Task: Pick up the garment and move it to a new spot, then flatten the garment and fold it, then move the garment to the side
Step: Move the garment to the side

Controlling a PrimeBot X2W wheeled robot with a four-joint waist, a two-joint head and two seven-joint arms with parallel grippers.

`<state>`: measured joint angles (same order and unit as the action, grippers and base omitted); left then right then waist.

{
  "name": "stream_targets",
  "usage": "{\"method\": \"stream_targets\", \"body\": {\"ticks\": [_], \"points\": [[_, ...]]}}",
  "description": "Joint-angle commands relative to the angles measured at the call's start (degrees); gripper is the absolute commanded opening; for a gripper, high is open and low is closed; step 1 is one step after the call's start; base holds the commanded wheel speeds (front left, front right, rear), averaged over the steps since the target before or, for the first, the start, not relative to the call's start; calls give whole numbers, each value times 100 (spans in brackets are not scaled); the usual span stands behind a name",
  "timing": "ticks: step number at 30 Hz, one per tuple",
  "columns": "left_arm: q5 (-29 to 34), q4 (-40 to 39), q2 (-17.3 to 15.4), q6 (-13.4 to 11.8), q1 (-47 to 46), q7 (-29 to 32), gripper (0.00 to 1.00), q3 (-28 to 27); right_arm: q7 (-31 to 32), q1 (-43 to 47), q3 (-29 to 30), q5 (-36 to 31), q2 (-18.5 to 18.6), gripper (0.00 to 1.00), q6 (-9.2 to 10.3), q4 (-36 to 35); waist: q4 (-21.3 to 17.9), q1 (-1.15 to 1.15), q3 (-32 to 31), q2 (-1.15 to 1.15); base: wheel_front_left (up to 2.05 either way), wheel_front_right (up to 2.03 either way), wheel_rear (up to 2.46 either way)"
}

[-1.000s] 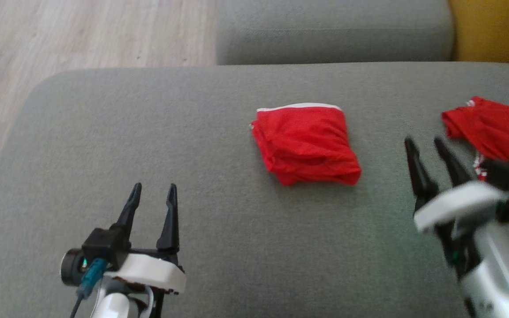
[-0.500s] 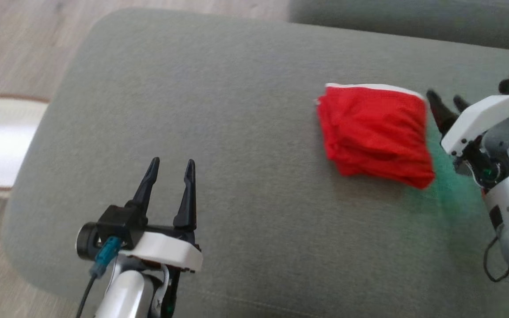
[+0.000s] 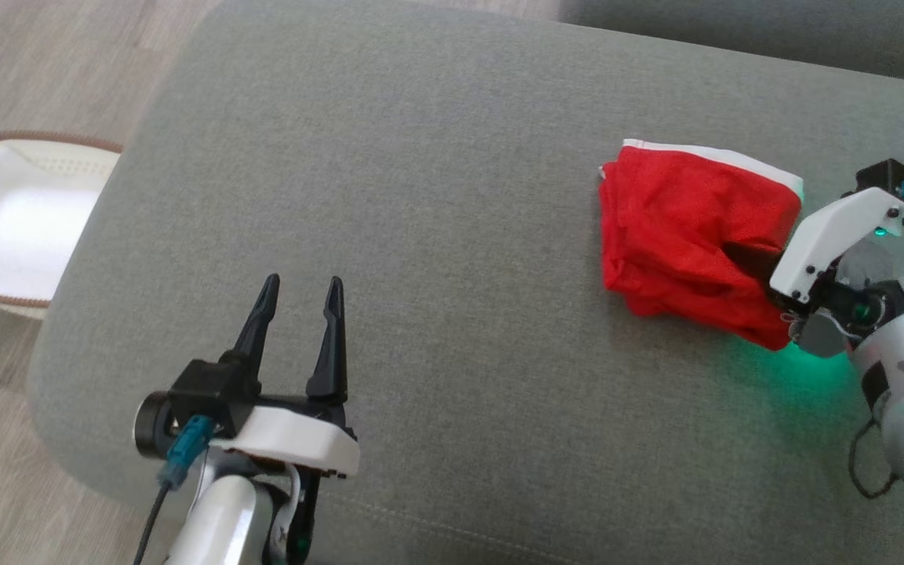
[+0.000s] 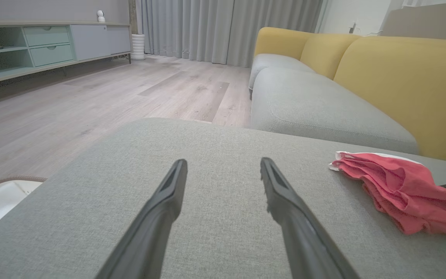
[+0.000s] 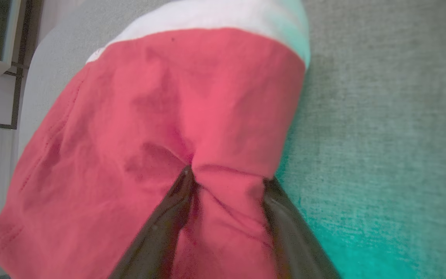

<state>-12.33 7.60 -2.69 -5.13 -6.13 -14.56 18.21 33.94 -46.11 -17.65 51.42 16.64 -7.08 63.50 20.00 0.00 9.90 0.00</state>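
A white basket (image 3: 5, 227) sits on the floor, off to the left of the left gripper (image 3: 302, 280). That gripper hovers over the grey cushion (image 3: 436, 157) with its fingers spread and nothing between them. Its wrist camera adds what the head camera misses: yellow backrests (image 4: 401, 77) ahead and to its right, and a cabinet (image 4: 52, 42) across the floor. The garment (image 3: 687, 227), red with a white band, lies folded on the cushion well to that gripper's right. From above, the right gripper (image 3: 749, 257) is buried in the cloth's edge. Its own camera shows the fingers (image 5: 155, 232) apart, astride a puckered fold. Whether they clamp it, I cannot tell.
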Motion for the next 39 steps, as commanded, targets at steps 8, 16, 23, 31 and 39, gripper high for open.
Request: {"method": "stream_targets", "body": {"ticks": [8,16,23,31,39], "points": [[83,-64,-19,65,-217,-44,100,-218,-856,246,-410,26,-34,0,-41,-441,-477,0,-304,0,0,0,0],[167,209,-19,402,-282,-44,100,-153,-1097,299,-902,173,99,0,-41,-843,-1389,0,-705,0,0,0,0],[79,481,-19,614,-416,-44,100,91,-1242,344,-1387,284,264,0,-41,-1229,-2331,0,-827,0,0,0,0],[-55,609,-19,588,-483,-44,100,354,-1359,445,-1830,439,364,0,-41,-1495,-3043,0,-824,0,0,0,0],[-85,680,-19,537,-546,-44,100,513,-1566,452,-2130,691,536,0,-41,-1668,-3249,0,-702,0,0,0,0]]}}
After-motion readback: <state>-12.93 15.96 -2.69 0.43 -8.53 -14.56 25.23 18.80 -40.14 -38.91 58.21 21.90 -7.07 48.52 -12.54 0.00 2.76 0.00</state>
